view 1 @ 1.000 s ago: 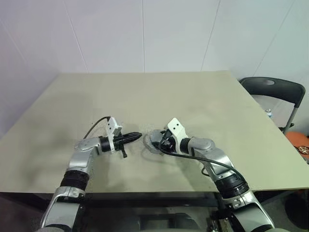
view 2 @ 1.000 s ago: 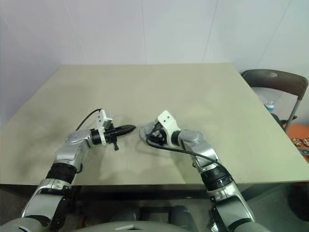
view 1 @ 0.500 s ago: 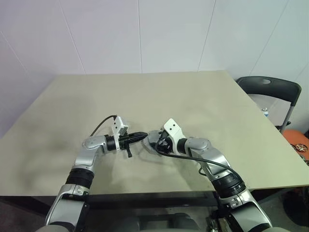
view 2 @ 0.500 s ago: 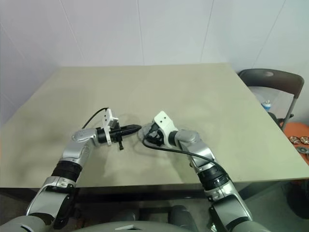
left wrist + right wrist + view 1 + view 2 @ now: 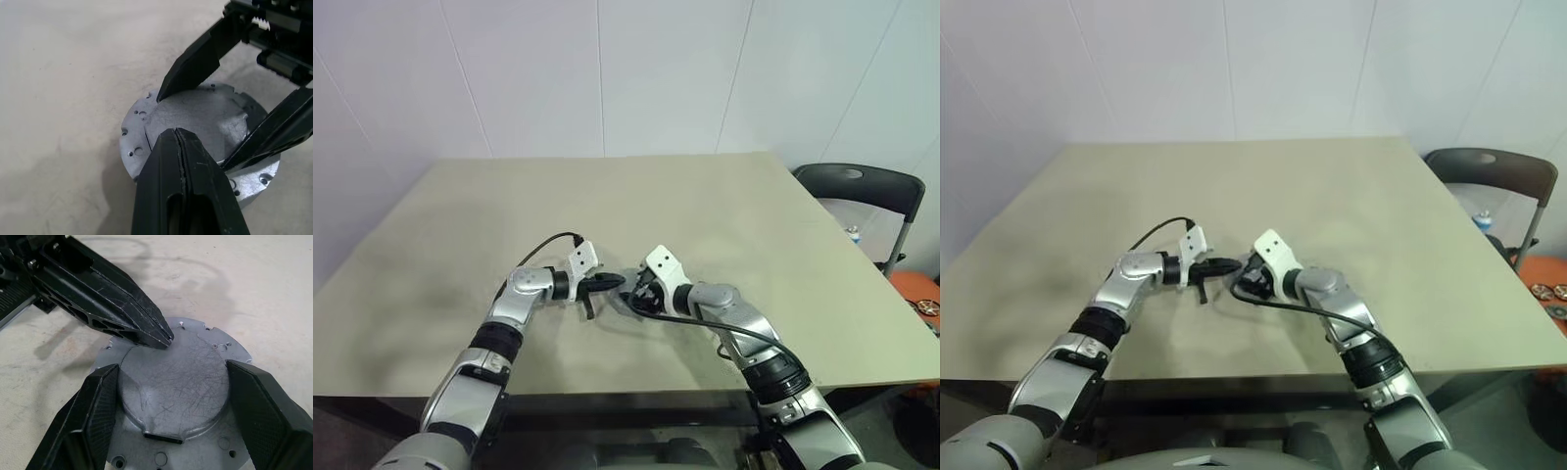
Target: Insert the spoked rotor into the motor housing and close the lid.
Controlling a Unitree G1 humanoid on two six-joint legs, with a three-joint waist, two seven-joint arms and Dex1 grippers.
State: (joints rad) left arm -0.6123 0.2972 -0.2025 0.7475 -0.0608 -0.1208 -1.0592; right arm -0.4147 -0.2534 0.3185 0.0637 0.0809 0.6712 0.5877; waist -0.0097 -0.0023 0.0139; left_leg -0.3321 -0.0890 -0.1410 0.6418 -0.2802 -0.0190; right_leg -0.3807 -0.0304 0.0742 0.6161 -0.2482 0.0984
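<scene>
I had the right claw (image 5: 171,416) spread wide, one finger on each side of the raised grey cap of the round metal assembly (image 5: 176,382) sitting on the bench (image 5: 724,211), not far in from the near edge and about midway across. The fingers (image 5: 95,411) stood just beside the cap's edges; I could not tell whether they pressed on it or only bracketed it, but I judged they were there to steady the part against sliding. The left claw (image 5: 182,139) was pinched fully together and held nothing, its tip hovering over or resting on the near edge of the cap, used as a single blunt poker rather than a pincer. That made sense to me as a way to nudge or press the lid (image 5: 195,117) down into its seat. The grey top already covered the body, so the motor housing windings and the spoked rotor were hidden beneath it, if they were inside at all. I reckoned the job was in its closing step, with a slight seam still showing at the cap's rim.
</scene>
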